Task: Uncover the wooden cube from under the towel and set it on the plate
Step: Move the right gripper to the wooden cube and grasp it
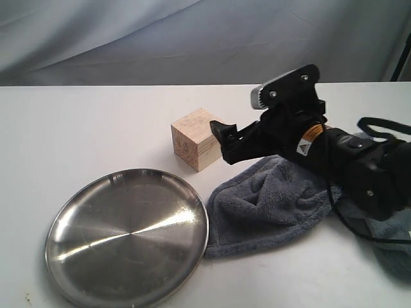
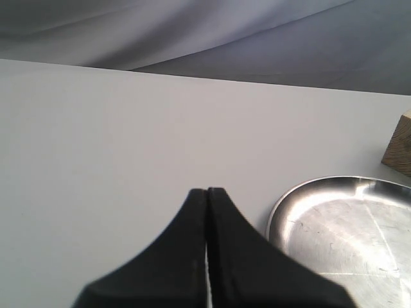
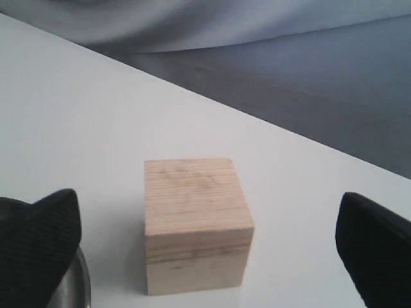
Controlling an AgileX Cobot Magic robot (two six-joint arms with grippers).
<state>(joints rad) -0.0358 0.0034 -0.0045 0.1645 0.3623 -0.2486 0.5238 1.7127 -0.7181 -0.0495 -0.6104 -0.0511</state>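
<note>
On the left, the left gripper (image 2: pixel 207 192) hung with its fingers pressed together, holding nothing, near the plate (image 1: pixel 128 237). Behind the plate's right rim stood the wooden cube (image 1: pixel 196 147), uncovered on the table (image 1: pixel 77 128) and apart from the plate. Just right of the cube, the right gripper (image 1: pixel 223 140) had its 2 fingers (image 3: pixel 38 244) spread wide and empty, the cube centred just ahead of their gap. Beneath that arm lay the towel (image 1: pixel 270 205).

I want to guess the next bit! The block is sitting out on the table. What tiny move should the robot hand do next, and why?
Probably slide the right gripper forward until its open jaws straddle the wooden cube. The cube sits bare on the table beside the towel, centred ahead of the wide-open jaws, and the plate holds nothing.
</note>
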